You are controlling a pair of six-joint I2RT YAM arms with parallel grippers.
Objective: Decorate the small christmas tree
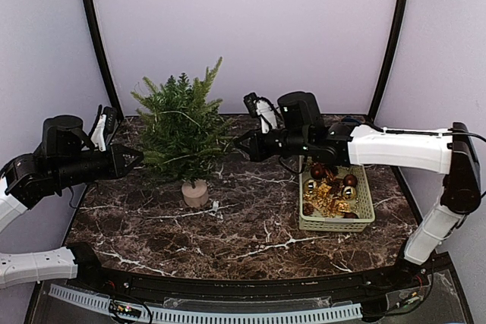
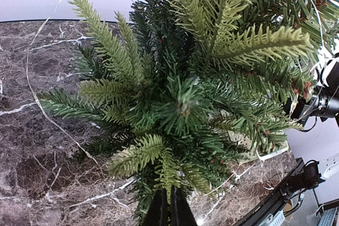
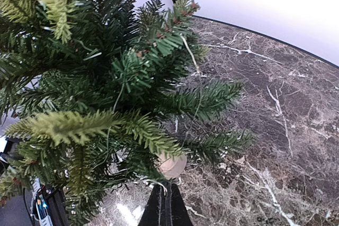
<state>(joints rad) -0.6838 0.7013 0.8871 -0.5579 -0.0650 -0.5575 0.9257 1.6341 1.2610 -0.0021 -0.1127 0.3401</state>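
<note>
The small christmas tree [image 1: 181, 130] stands in its beige pot [image 1: 195, 193] at the table's centre left. A thin pale wire [image 1: 182, 114] is draped over its branches. My left gripper [image 1: 139, 159] is at the tree's left side. In the left wrist view its fingers [image 2: 169, 202] are shut with a light green branch tip between them, and the wire [image 2: 33, 86] loops out to the left. My right gripper [image 1: 240, 144] is at the tree's right side. In the right wrist view it [image 3: 167, 191] is shut on a strand of wire just before the pot [image 3: 172, 165].
A pale green basket [image 1: 338, 227] holding gold and dark red ornaments [image 1: 328, 187] stands right of centre, under my right arm. A small white scrap [image 1: 215, 206] lies beside the pot. The dark marble table ends at a black front edge.
</note>
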